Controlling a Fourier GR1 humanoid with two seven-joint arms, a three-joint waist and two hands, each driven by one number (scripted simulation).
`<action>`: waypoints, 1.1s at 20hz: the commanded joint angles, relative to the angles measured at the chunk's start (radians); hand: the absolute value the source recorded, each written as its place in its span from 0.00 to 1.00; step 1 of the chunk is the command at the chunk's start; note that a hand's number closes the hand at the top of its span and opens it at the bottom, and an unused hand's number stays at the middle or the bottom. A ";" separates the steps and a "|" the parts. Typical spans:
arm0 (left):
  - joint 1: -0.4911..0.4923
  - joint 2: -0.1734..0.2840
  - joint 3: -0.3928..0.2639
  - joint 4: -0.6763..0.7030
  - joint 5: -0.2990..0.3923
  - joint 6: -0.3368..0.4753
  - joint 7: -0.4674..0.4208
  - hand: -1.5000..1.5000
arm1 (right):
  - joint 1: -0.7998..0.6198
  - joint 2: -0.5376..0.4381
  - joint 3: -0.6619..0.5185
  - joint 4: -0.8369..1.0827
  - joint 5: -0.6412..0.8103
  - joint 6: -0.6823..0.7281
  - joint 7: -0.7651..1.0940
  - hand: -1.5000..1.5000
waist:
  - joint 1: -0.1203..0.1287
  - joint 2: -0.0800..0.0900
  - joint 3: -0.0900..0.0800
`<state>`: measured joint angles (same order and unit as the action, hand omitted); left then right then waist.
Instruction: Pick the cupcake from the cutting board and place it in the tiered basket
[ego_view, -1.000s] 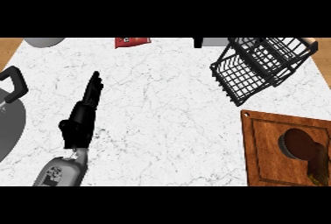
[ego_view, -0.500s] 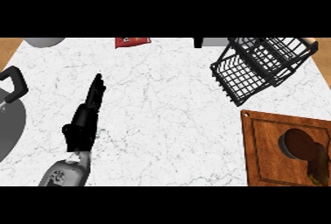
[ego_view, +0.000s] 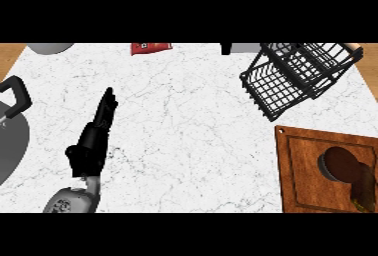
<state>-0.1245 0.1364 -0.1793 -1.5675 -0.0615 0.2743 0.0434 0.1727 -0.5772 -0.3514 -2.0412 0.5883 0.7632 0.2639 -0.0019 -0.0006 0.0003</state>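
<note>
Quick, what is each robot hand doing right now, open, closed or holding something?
Left robot hand: open, fingers straight, holding nothing, over the counter.
Right robot hand: not in view, so it cannot be told.

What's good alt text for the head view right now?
A cupcake sits on a wooden cutting board at the lower right of a white marble counter, with a black wire tiered basket beyond it at upper right. The robot's left hand rests open on the counter at left, fingers straight.

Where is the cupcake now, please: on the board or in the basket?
On the board: the cupcake sits near its right edge; the basket shows only wire.
</note>
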 joint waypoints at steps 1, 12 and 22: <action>0.011 0.000 0.019 -0.017 -0.011 -0.023 0.009 0.50 | 0.076 0.041 -0.031 -0.003 0.039 -0.007 -0.089 0.00 | -0.003 -0.001 0.000; -0.006 -0.073 0.012 -0.019 -0.065 -0.019 0.024 0.50 | -0.092 0.051 -0.013 0.191 0.115 -0.028 -0.197 0.00 | 0.002 0.000 0.000; -0.037 -0.061 0.067 0.007 -0.071 -0.067 0.008 0.50 | -0.082 0.168 0.101 0.244 0.244 -0.098 -0.179 0.00 | 0.001 0.001 0.000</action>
<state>-0.1196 0.0813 -0.1318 -1.5997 -0.1308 0.2210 0.0657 0.1009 -0.4354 -0.2872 -1.8678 0.7793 0.7171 0.1080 -0.0007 -0.0003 -0.0002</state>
